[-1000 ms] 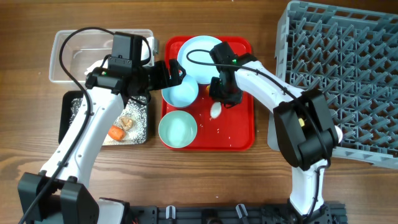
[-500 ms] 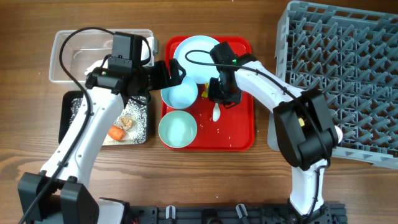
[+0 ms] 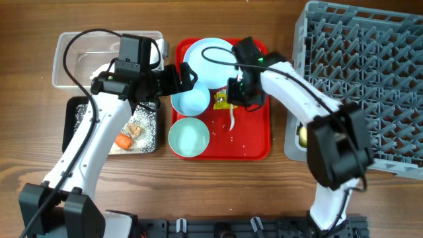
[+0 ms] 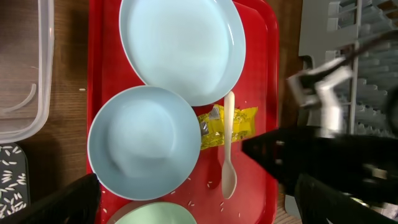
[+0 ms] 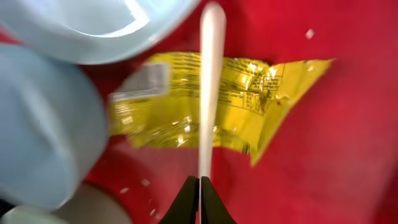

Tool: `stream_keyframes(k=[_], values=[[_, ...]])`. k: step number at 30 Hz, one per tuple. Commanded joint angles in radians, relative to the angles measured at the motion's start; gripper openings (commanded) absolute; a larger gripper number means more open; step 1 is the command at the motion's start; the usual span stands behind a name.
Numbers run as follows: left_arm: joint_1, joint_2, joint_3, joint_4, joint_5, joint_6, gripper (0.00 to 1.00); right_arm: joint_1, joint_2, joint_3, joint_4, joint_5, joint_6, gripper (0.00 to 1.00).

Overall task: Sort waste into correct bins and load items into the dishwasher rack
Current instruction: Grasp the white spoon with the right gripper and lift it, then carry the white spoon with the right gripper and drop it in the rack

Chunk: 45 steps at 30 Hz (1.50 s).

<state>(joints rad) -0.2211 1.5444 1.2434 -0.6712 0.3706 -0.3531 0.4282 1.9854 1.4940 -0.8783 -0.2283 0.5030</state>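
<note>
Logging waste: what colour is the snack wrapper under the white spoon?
The snack wrapper is yellow with dark print; clearest in the right wrist view.

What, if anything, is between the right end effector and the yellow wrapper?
The white spoon is held above the middle of the yellow wrapper on the red tray, in the grip of the right end effector. Most of the wrapper shows beside it.

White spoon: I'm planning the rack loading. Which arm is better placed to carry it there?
Right: the right gripper is shut on the white spoon, and the dishwasher rack sits on that side; the left gripper hovers open by a blue bowl.
</note>
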Motion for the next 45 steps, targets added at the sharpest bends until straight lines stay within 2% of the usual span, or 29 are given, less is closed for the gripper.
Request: stream_keyframes(k=[1,7,8,9,11,13,16,24,25,29,37,45], values=[[-0.003,-0.005,0.000,0.001,-0.005,0.009,1.00,-0.003,-0.114,-0.003,-0.004,-0.012,-0.033,0.04],[-0.003,-0.005,0.000,0.001,-0.005,0.009,1.00,-0.011,-0.144,-0.005,-0.006,0.025,-0.058,0.06],[-0.003,-0.005,0.000,0.001,-0.005,0.009,1.00,-0.006,-0.130,-0.010,-0.005,0.024,-0.055,0.17],[-0.003,-0.005,0.000,0.001,-0.005,0.009,1.00,0.000,-0.110,-0.017,-0.006,0.024,-0.055,0.36],[-0.003,-0.005,0.000,0.001,-0.005,0.009,1.00,0.014,-0.066,-0.017,-0.019,0.020,-0.053,0.48],[-0.003,-0.005,0.000,0.001,-0.005,0.009,1.00,0.042,-0.011,-0.017,-0.016,0.008,-0.016,0.51],[-0.003,-0.005,0.000,0.001,-0.005,0.009,1.00,0.076,0.056,-0.017,0.008,0.014,0.046,0.50],[-0.003,-0.005,0.000,0.001,-0.005,0.009,1.00,0.108,0.182,-0.017,0.049,0.091,0.129,0.37],[-0.003,-0.005,0.000,0.001,-0.005,0.009,1.00,0.108,0.187,-0.017,0.052,0.090,0.129,0.34],[-0.003,-0.005,0.000,0.001,-0.005,0.009,1.00,0.108,0.192,-0.017,0.056,0.090,0.151,0.04],[-0.003,-0.005,0.000,0.001,-0.005,0.009,1.00,0.105,0.178,0.009,0.051,0.072,0.112,0.04],[-0.003,-0.005,0.000,0.001,-0.005,0.009,1.00,0.008,-0.156,0.014,-0.019,0.071,-0.006,0.04]])
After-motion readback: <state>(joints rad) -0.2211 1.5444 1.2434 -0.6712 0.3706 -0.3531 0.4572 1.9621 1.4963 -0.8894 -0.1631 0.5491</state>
